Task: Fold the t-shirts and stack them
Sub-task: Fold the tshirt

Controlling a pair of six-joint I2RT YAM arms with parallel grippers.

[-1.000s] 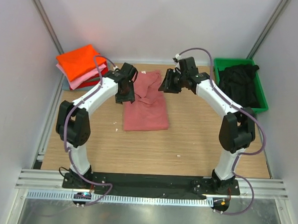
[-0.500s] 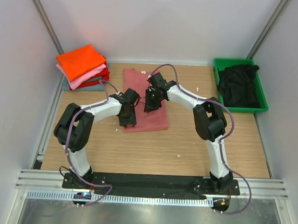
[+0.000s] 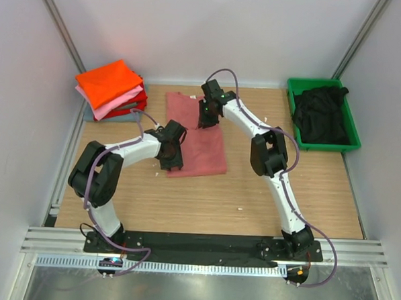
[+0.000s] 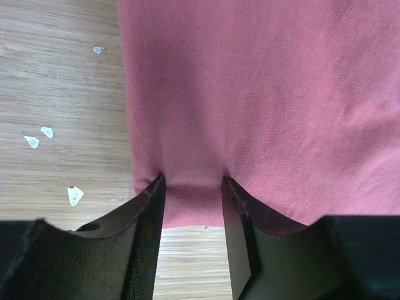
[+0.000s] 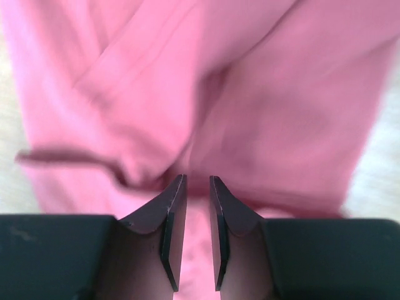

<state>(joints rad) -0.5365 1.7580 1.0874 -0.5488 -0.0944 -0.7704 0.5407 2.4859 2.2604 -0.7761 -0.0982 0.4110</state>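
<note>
A salmon-red t-shirt (image 3: 195, 146) lies flat on the wooden table, folded into a long strip. My left gripper (image 3: 170, 158) is at its near left corner. In the left wrist view the left gripper (image 4: 192, 181) is open, its fingertips pressed down astride the shirt's hem (image 4: 250, 112). My right gripper (image 3: 207, 117) is over the far part of the shirt. In the blurred right wrist view the right gripper (image 5: 198, 179) has its jaws a narrow gap apart over creased cloth (image 5: 187, 94), gripping nothing. Folded orange, pink, red and grey-blue shirts are stacked (image 3: 111, 87) at the far left. A black shirt (image 3: 320, 110) lies in the bin.
The green plastic bin (image 3: 354, 139) stands at the far right corner. White walls and metal posts close in the table on three sides. Small white scraps (image 4: 74, 195) lie on the wood beside the shirt's near left corner.
One second ago both grippers were at the shirt's rumpled far end. The shirt then lay flat. The left gripper came to the near corner; the right moved near, then back toward the far end.
</note>
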